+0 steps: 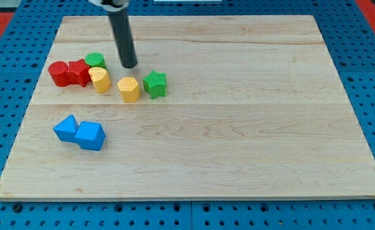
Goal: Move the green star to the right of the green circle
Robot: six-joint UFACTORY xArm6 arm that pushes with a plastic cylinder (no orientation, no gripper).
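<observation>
Eight blocks sit on the wooden board (pixel 238 128), all gathered in its left part. Counted by colour: two red, two green, two yellow, two blue make eight; let me count again going left to right. Two red blocks come first, a red cylinder (pixel 59 73) touching a second red block (pixel 79 73) whose shape I cannot make out. At about six o'clock from them, lower on the board, lie two blue blocks: a blue piece (pixel 65 128) and a blue cube (pixel 90 135), touching each other. Back in the upper cluster, the green circle (pixel 96 61) sits at one o'clock from the reds, and a yellow block (pixel 99 80) stands just below it, at six o'clock, touching the second red. Next comes a yellow hexagon-like block (pixel 129 89), a little apart. The green star (pixel 154 84) rests just beside it at three o'clock; from the green circle it lies at roughly four o'clock, near but apart. That makes eight blocks in all: two of each colour.

I carry no pincer, only one dark rod, so nothing spreads or pinches. My tip (pixel 130 65) stands between the green circle and the green star, at twelve o'clock from the yellow hexagon-like block, touching none of them.
</observation>
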